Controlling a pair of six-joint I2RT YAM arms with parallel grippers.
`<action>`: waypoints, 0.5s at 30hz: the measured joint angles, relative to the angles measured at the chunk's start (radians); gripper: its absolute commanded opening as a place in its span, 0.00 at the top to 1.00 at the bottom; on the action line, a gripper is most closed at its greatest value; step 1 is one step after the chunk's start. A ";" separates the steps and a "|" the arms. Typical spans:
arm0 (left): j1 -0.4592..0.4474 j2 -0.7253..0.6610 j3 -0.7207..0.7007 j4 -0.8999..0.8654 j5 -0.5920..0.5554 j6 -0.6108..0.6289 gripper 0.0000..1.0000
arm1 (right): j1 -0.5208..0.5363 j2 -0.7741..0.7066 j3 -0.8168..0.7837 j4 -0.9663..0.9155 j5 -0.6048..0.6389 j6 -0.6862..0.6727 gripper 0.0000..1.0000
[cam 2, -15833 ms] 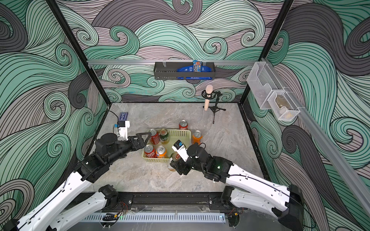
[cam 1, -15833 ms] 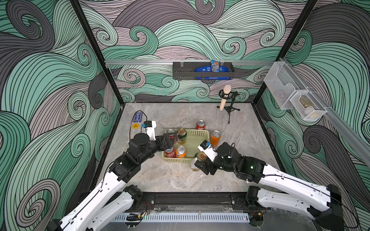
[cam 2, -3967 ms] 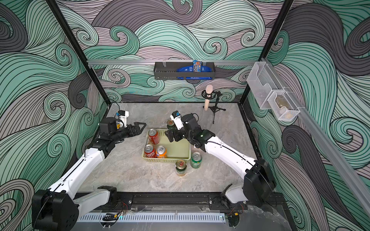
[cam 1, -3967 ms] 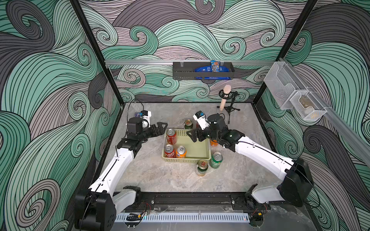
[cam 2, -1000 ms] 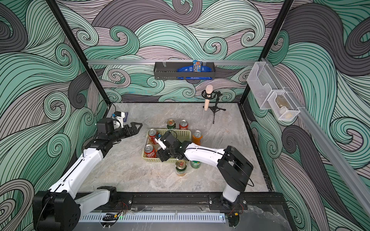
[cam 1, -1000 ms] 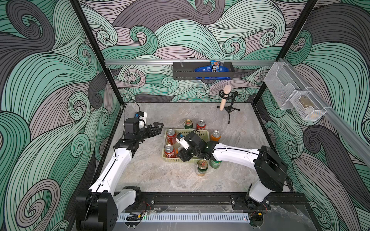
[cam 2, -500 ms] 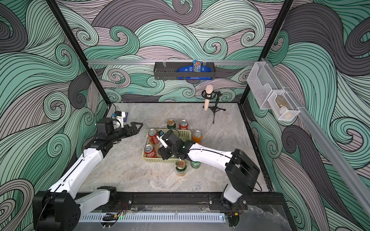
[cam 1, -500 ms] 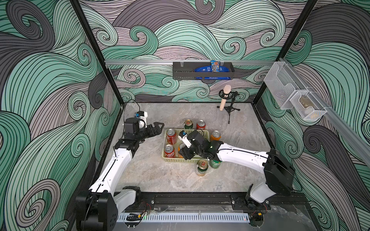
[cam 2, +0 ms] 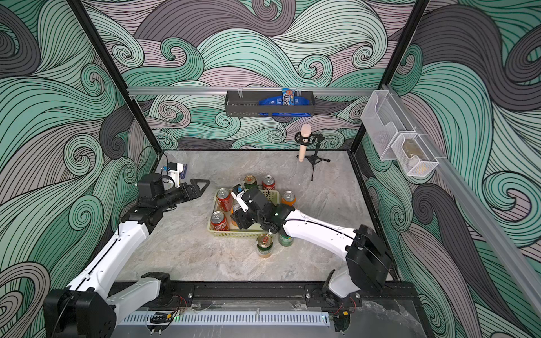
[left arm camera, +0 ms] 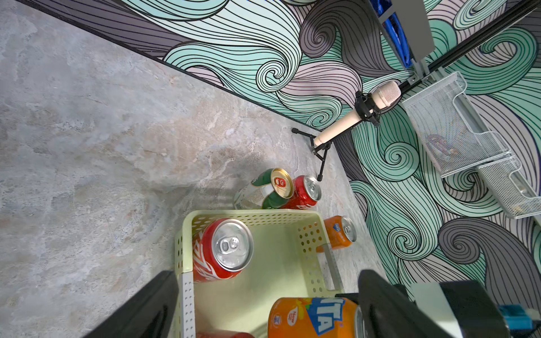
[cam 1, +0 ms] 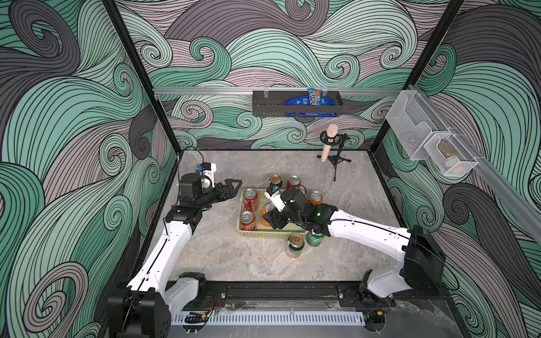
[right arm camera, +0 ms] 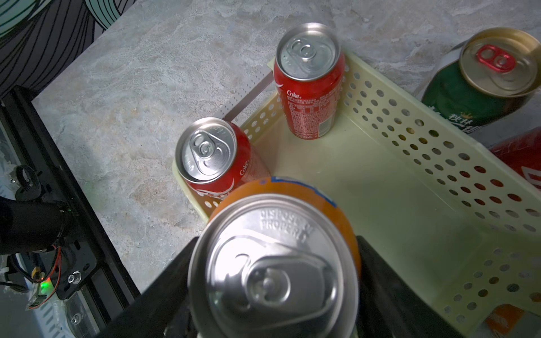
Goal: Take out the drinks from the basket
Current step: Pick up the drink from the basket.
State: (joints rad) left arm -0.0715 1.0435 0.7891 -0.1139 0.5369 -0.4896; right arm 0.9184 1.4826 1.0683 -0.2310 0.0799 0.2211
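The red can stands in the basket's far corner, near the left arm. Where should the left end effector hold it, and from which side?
Grip the red can by its upper body: it stands upright and the basket corner walls cover its lower part. The left end effector should probably descend from above, clear of the orange can in the right end effector.
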 measured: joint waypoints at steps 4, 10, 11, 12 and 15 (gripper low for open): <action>-0.023 -0.021 0.002 -0.028 0.007 -0.002 0.01 | -0.003 -0.023 0.000 -0.002 -0.004 0.000 0.48; -0.084 -0.034 0.024 -0.068 0.020 -0.008 0.01 | -0.005 -0.053 0.000 -0.005 -0.011 0.001 0.49; -0.096 -0.034 0.031 -0.074 0.019 -0.009 0.01 | -0.005 -0.058 0.000 -0.006 -0.012 0.002 0.49; -0.109 -0.035 0.039 -0.078 0.017 -0.010 0.01 | -0.005 -0.064 0.000 -0.006 -0.013 0.002 0.49; -0.141 -0.047 0.050 -0.092 0.010 -0.013 0.01 | -0.005 -0.083 0.000 -0.011 -0.014 0.002 0.49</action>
State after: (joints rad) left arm -0.2127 0.9962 0.8394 -0.2054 0.5465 -0.5026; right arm 0.9138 1.3998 1.0683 -0.2417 0.0658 0.2226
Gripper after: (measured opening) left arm 0.987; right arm 0.694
